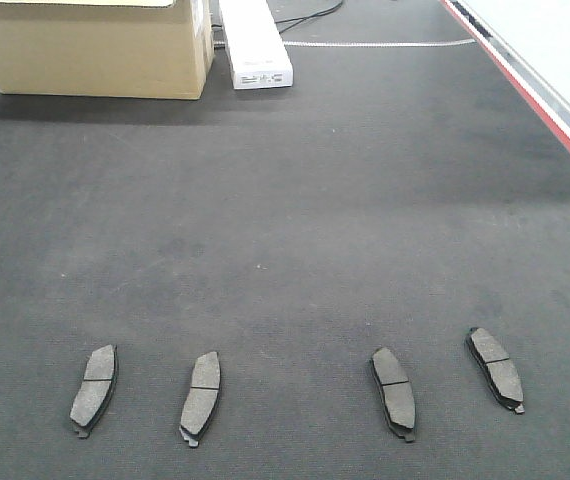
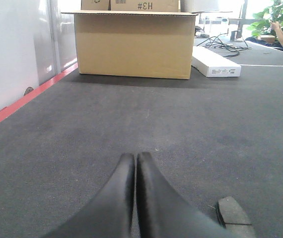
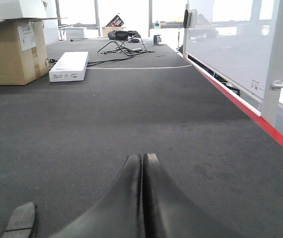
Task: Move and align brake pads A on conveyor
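Note:
Several brake pads lie flat in a rough row near the front of the charcoal conveyor (image 1: 285,220), friction face up: one at far left (image 1: 94,389), one left of centre (image 1: 201,396), one right of centre (image 1: 394,392), one at far right (image 1: 495,368). Neither gripper appears in the front view. In the left wrist view my left gripper (image 2: 135,157) is shut and empty, well above the belt, with one pad (image 2: 235,218) at its lower right. In the right wrist view my right gripper (image 3: 142,157) is shut and empty, with one pad (image 3: 21,219) at its lower left.
A large cardboard box (image 1: 95,45) and a long white box (image 1: 255,42) stand at the far end of the belt, with cables behind. Red edge stripes (image 1: 525,95) run along both sides. A white panel (image 3: 231,44) rises beyond the right edge.

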Tool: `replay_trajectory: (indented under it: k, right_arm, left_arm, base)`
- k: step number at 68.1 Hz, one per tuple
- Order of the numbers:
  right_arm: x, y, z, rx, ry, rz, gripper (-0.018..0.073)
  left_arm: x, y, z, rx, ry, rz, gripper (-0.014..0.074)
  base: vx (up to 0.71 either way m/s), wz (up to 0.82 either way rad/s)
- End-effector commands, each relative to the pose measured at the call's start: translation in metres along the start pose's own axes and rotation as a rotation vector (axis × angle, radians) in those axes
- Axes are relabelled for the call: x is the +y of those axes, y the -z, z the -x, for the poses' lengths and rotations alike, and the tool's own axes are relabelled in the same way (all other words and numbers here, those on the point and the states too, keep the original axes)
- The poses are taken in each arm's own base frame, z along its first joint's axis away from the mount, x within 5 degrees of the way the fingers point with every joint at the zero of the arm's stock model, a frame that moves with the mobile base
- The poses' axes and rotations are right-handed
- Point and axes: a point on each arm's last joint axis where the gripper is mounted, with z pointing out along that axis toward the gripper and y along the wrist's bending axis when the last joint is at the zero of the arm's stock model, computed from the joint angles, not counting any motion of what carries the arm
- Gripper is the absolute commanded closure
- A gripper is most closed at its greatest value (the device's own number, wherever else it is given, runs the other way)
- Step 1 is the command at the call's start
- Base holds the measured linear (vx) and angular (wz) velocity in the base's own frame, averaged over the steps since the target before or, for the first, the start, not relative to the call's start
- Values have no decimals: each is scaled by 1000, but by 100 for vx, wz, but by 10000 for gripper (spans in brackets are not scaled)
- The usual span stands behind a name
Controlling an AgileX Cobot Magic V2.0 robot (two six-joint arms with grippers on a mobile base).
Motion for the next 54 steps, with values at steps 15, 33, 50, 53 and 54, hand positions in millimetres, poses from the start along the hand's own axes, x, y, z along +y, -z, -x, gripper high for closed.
replay_trajectory:
  k: [15,33,50,53,54]
  right_arm:
    - [1,0,3,-75,17,3,571]
    - [1,0,3,-73,21,3,571]
    - [1,0,3,-73,21,3,571]
    - [1,0,3,-73,21,3,571]
    - [1,0,3,-73,21,3,571]
  left_arm:
    - [0,0,1,-64,13,1,603]
    - [0,0,1,-64,13,1,603]
    - [0,0,1,-64,13,1,603]
    - [0,0,1,-64,13,1,603]
    - [0,0,1,-64,13,1,603]
  base:
    - [0,0]
    - [0,0]
    - [0,0]
    - [0,0]
    - [0,0]
